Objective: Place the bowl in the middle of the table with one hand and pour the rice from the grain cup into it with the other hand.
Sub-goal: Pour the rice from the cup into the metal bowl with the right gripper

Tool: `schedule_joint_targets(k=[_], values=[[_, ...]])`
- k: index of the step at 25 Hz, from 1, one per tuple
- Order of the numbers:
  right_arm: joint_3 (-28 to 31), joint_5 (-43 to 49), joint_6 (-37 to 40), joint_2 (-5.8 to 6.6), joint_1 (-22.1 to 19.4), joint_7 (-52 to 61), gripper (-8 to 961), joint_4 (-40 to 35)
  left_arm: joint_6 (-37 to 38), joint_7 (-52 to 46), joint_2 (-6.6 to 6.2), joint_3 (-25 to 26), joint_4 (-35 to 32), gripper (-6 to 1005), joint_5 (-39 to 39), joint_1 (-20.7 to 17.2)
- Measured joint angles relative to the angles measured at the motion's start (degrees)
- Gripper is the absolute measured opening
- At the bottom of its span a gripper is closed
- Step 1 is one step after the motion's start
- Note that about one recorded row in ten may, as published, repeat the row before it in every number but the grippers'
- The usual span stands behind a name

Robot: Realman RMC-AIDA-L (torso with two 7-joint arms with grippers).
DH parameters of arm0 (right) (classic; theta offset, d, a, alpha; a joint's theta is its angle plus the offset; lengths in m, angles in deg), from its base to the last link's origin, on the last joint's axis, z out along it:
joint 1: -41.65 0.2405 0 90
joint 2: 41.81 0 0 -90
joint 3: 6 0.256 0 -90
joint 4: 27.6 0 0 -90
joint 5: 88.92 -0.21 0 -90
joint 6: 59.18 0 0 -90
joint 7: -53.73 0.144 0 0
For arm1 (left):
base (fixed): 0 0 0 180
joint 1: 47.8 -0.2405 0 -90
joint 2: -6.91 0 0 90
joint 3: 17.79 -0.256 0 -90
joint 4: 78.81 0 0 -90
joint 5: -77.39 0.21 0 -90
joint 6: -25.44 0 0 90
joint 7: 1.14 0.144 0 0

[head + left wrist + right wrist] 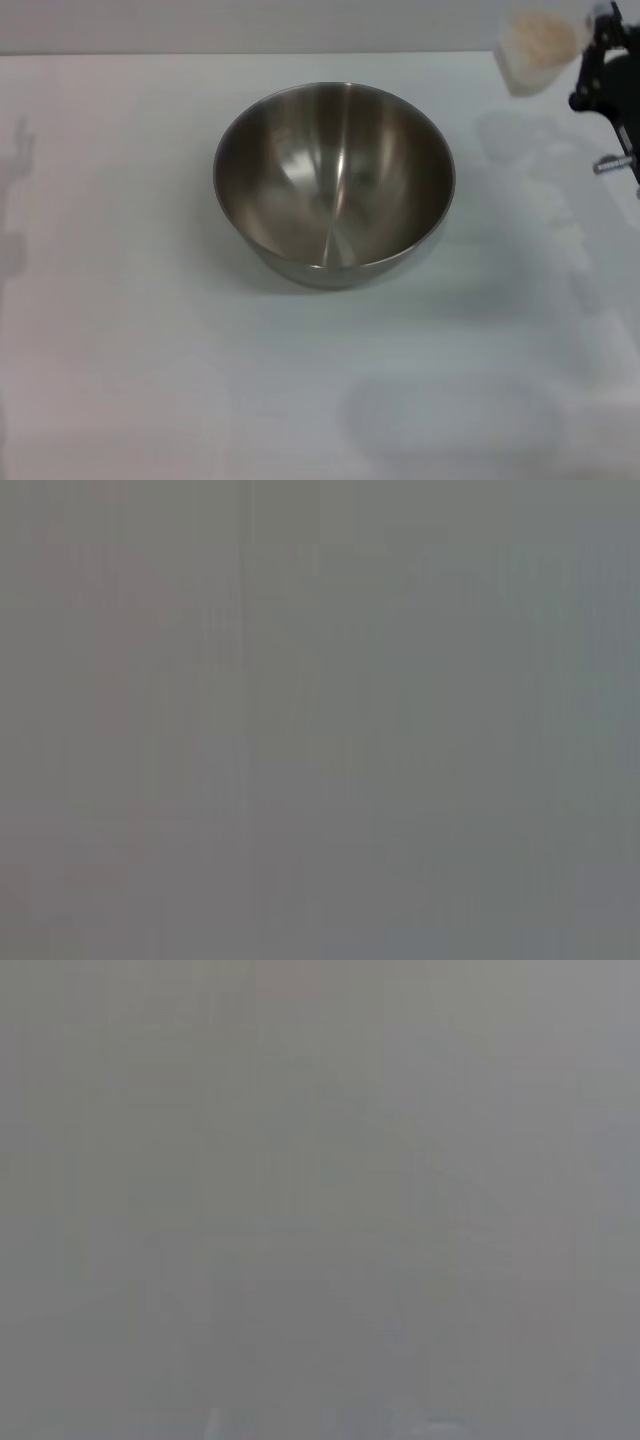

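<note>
— While the bowl [334, 183] sits empty mid-table [120, 380], where do we find the grain cup [538, 52]?

— At two o'clock, lifted, rice [543, 36] inside, held by our right gripper [597, 45]. The bowl lies toward eight o'clock from it.

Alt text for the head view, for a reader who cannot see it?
An empty steel bowl sits mid-table. At the far right edge, the right pincer is at a raised grain cup holding rice.

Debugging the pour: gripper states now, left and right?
Left: not in view.
Right gripper: at the grain cup holding rice, far right; closed on it.
</note>
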Motion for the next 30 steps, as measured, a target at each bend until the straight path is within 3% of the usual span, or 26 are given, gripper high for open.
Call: schedule_joint_targets(k=[7,14,30], values=[[-0.1,2.6,0.3,0.03,4.0,-10.3,-1,-0.7,1.9,-2.5,0.22,-2.0,-0.8,699,0.0,-3.0],[-0.1,5.6,0.1,0.10,7.3,-17.9,-1,-1.6,3.2,-2.9,0.18,-1.8,-2.5,699,-0.1,-3.4],[-0.2,10.9,0.6,-0.21,8.1,-53.3,-1,1.8,4.0,-3.0,0.16,-1.7,-2.5,699,-0.2,-3.1]])
